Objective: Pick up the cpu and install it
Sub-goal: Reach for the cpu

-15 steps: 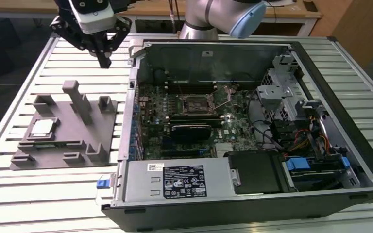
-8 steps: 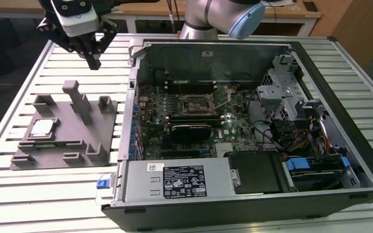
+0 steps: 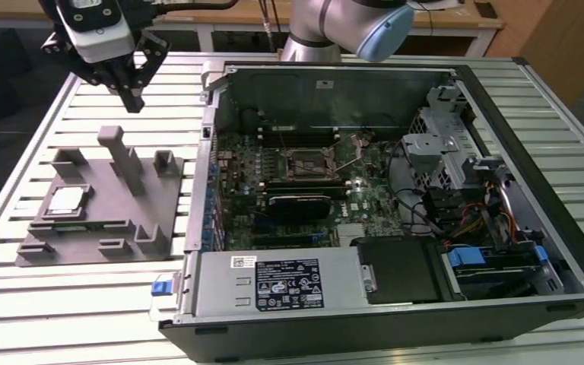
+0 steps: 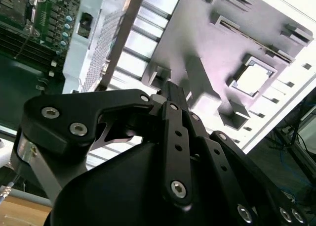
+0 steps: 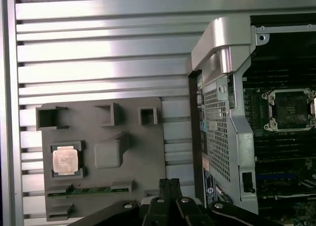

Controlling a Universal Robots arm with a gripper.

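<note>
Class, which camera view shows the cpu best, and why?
The first wrist view: the cpu lies face-on in the grey fixture. The exterior view shows the cpu farther off, slanted; in the second wrist view the cpu appears tilted.

You'll find fixture (image 3: 99, 224) on slatted table (image 3: 69, 304), just beside open computer case (image 3: 322, 91), on exterior view's left. Cpu (image 3: 66, 201) sits in fixture recess, on side away from case. Socket frame (image 3: 307, 161) lies on motherboard (image 3: 373, 198) inside case. Gripper (image 3: 133, 99) hangs above fixture's far end, well apart from cpu.
</note>
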